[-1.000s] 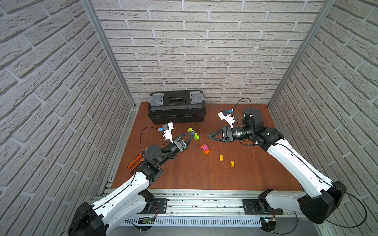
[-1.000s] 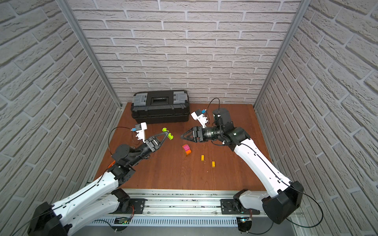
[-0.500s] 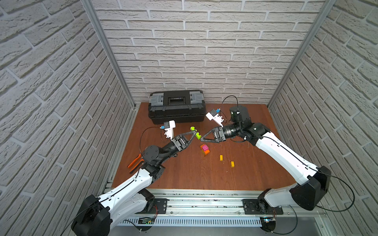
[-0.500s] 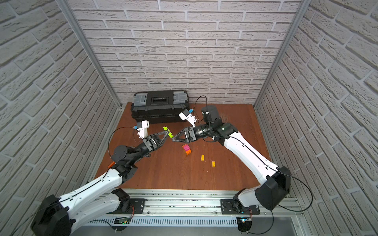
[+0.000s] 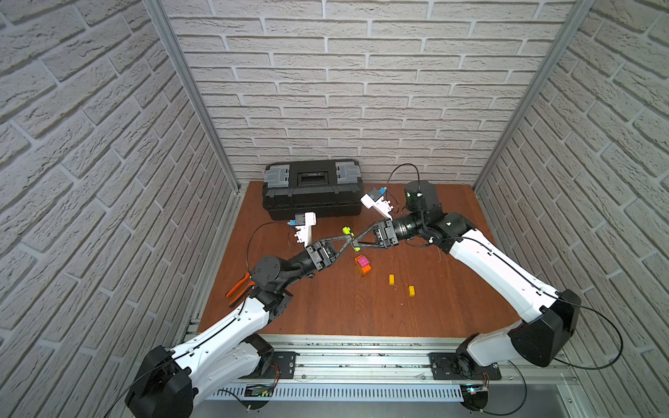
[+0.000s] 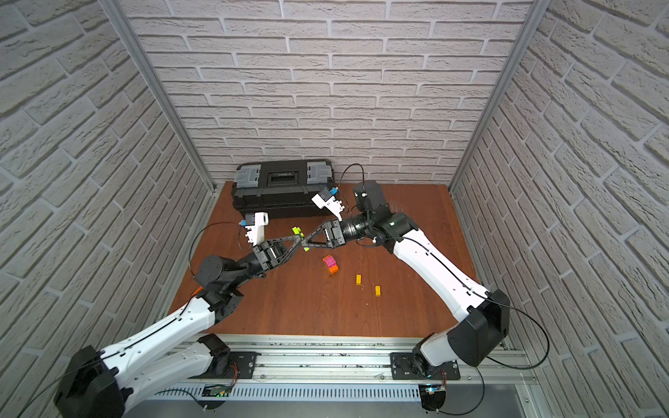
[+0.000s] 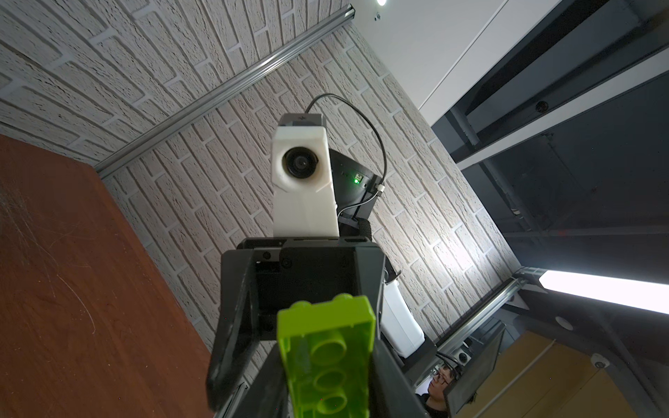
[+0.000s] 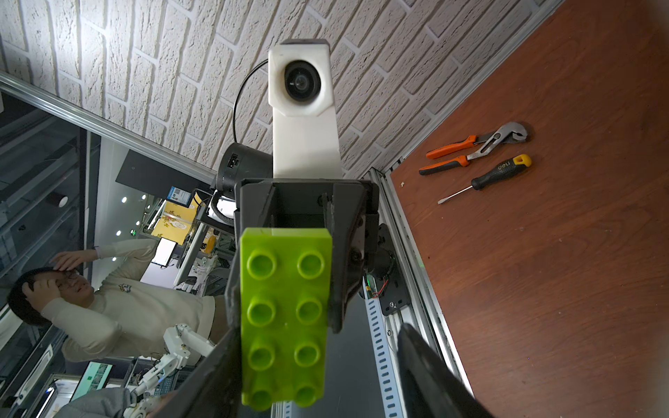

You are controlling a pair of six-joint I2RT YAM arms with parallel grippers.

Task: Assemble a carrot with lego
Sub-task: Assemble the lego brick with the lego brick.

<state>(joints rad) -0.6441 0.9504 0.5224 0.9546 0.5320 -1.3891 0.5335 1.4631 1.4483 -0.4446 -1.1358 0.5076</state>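
Note:
My left gripper [image 5: 350, 239] is shut on a long lime-green lego brick [image 5: 356, 248] and holds it in the air above the table's middle; the brick's hollow underside [image 7: 327, 347] shows in the lower middle of the left wrist view. My right gripper [image 5: 356, 241] meets it tip to tip, jaws open around the same brick [image 8: 286, 311]. One finger [image 8: 206, 380] lies against the brick's side; the other finger [image 8: 430, 376] stands apart with a gap. Below on the table, in both top views, lie a pink-on-orange clump [image 5: 362, 264] and two tiny yellow bricks [image 5: 391, 279] [image 5: 411, 290].
A black toolbox [image 5: 313, 190] stands at the back left against the wall. Orange-handled pliers [image 8: 470, 148] and a screwdriver [image 8: 485, 179] lie near the table's left edge. Brick-pattern walls close in three sides; the arms' rail [image 5: 362, 362] runs along the front.
My right arm has swung left to the left gripper, and its jaws now straddle the green brick and have narrowed. The left gripper shifted slightly right with the brick.

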